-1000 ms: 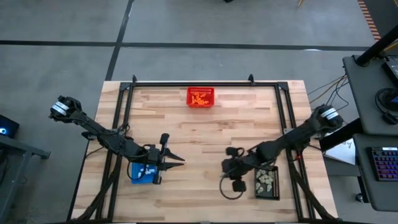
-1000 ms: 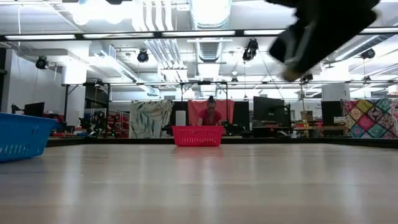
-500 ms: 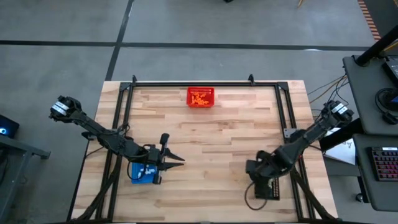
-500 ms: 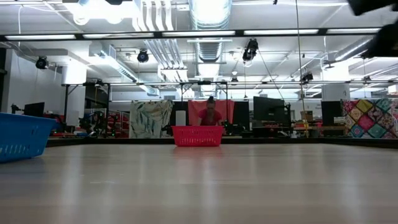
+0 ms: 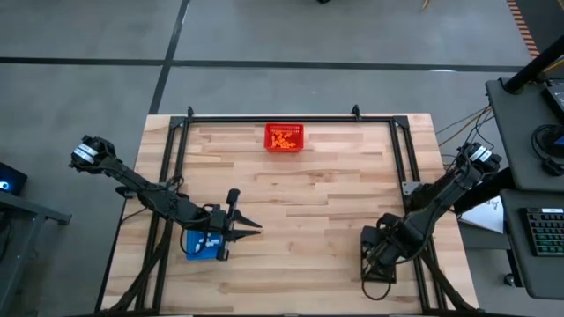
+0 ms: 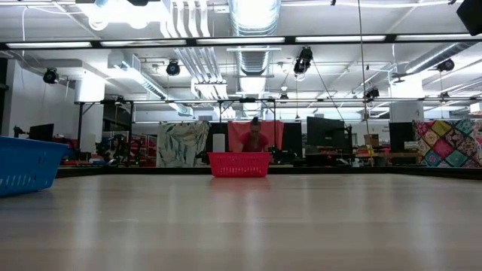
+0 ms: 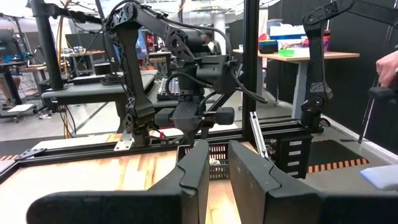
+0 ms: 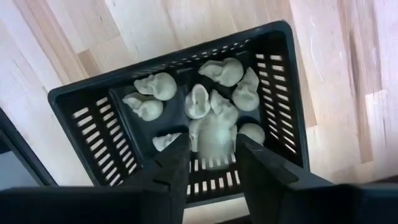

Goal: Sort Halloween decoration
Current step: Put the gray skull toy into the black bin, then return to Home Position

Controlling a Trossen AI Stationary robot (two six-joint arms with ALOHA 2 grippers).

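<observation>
Butcher-block wood makes up the table [image 5: 308,202], the biggest thing in the high view, ringed by a dark metal frame. The left arm reaches in from the table's left side, and the left gripper [image 5: 251,226] sits level just beside the blue tray [image 5: 199,245] at the near left; in its wrist view its fingers [image 7: 193,171] stand close together with a thin gap and nothing between them. The right arm folds down at the near right, the right gripper [image 8: 212,163] pointing straight into the black tray [image 8: 87,121] (a slotted, basket-like tray). Its fingers are apart, and a pale blurred trinket [image 8: 216,138] shows in the gap between them; I cannot tell whether they touch it. At the far edge, midway along, sits the red basket [image 5: 285,137], holding bright orange trinkets [image 5: 283,141].

Smallest are the pale grey-beige skulls [image 8: 224,70], rounded little skull-shaped pieces heaped loosely on the black tray's floor, several touching one another.
</observation>
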